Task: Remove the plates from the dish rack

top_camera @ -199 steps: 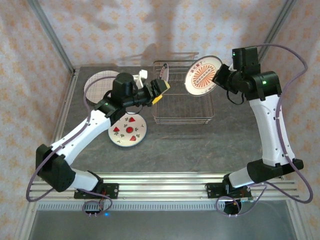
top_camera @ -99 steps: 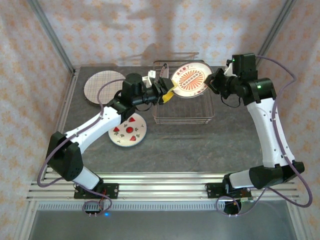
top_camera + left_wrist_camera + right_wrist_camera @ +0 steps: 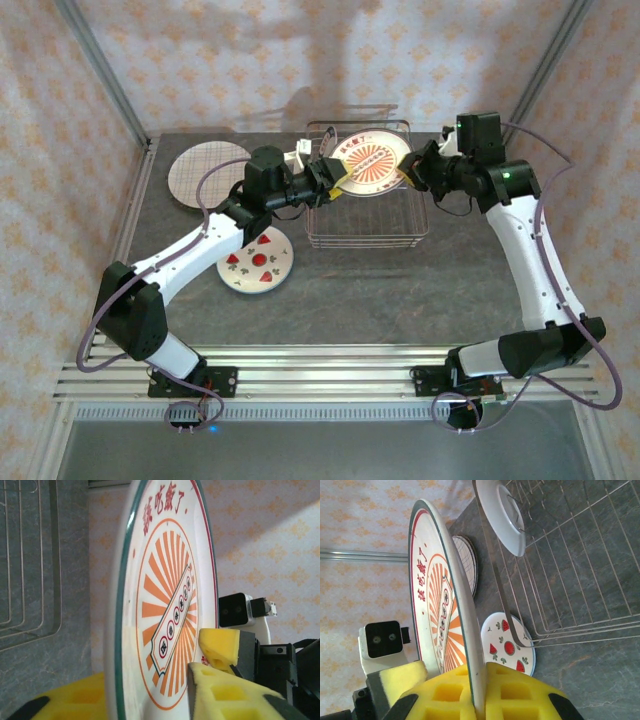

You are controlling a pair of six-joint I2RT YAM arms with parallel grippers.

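Overhead view. The sunburst plate (image 3: 368,165) sits in the upper centre of the frame, tilted on edge over the rear half of the rack (image 3: 400,225), with its orange-rayed face turned up toward the camera. The right gripper (image 3: 408,172) meets the plate's right rim and the left gripper (image 3: 335,180) its left rim. A plaid plate (image 3: 205,172) lies flat at upper left on the table (image 3: 400,290). A red-marked plate (image 3: 257,260) lies flat left of centre, below the left arm and apart from the rack.

Right wrist view. The right gripper's yellow pads (image 3: 445,692) fill the bottom edge of the frame, and the sunburst plate's rim runs down between them. The jaws are clamped on that rim with no gap visible. At upper right, a white plate (image 3: 500,515) stands among the rack's wires.

Left wrist view. The sunburst plate rises on edge through the centre of the frame. The left gripper's yellow pads (image 3: 225,700) lie at bottom left and bottom right, one on each face of the plate. The jaws stand narrow, with the pads at or just beside the plate's surfaces. Whether they press on it cannot be told. A pad of the right gripper lies against the plate's printed face at right of centre, just above the left gripper's pad.
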